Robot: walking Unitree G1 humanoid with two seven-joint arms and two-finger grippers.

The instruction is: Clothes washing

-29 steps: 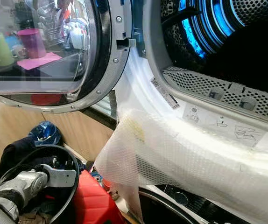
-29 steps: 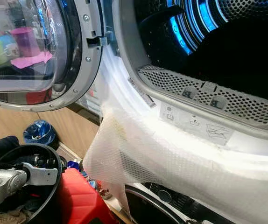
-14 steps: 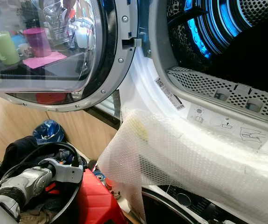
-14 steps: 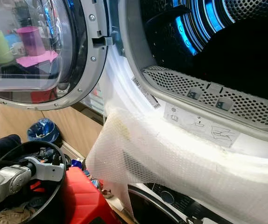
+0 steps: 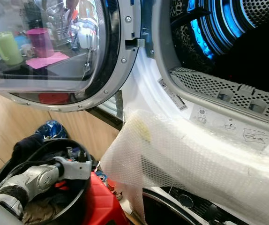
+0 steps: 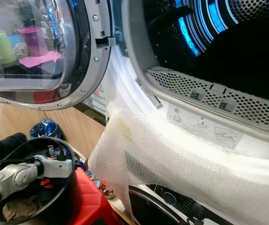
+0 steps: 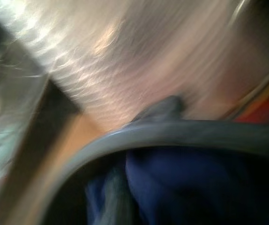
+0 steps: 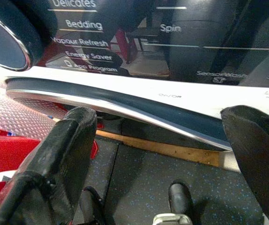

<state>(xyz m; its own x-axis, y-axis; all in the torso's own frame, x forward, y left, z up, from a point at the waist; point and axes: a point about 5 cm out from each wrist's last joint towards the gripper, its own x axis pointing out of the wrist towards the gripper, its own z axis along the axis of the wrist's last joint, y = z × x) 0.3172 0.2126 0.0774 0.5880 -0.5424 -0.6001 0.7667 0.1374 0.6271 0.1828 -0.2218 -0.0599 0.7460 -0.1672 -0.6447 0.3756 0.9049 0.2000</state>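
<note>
Head view: my left tool [image 5: 80, 161] is down in the basket [image 5: 73, 206], its spread untellable; right tool [image 8: 167, 154] wide, idle.

control panel [image 8: 139, 33] printed Delicates, Bedding, Vapour Refresh, Energy Saver, Spin, SensorWash

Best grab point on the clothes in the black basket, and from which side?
Probably the dark bunched fabric mid-basket, taken from above: the basket opens upward and its rim walls off the sides. The left gripper already reaches in over the rim.
</note>
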